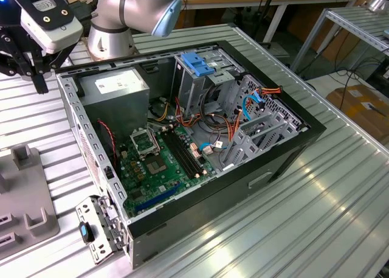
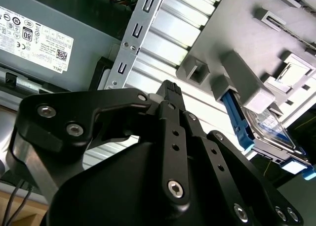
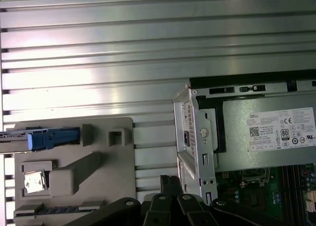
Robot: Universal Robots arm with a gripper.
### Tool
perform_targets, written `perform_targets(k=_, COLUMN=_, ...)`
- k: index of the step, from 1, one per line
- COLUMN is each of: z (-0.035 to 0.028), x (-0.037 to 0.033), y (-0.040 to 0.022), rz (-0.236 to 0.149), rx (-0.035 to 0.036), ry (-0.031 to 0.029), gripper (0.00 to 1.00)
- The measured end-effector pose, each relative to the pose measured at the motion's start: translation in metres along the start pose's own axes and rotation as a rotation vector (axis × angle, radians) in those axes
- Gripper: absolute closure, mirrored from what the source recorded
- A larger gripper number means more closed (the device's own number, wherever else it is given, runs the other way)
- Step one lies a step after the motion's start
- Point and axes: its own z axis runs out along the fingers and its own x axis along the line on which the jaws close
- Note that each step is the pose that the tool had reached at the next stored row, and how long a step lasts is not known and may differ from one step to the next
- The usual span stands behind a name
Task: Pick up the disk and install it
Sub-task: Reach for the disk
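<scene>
Blue-framed disk (image 2: 271, 129) stands edgewise in grey holder (image 2: 222, 18) on counter (image 3: 98, 63), ahead of the fingers (image 2: 171, 90), not touching. Fingers closed, empty. Judgement: clean pickup needs them opened and squared across the carrier edges.

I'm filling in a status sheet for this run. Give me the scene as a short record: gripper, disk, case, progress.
gripper: over the table, beside the computer case, apart from the disk
disk: in its blue frame, slotted into the grey holder on the table, outside the case
case: open, lying on its side, circuit board exposed
progress: disk not yet picked up
</scene>
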Motion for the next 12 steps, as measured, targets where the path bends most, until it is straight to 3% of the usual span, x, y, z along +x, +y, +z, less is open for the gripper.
perform_targets(k=12, z=0.0005, x=0.0081, y=-0.0007, rz=0.0, rx=0.0, ry=0.0, gripper=0.89)
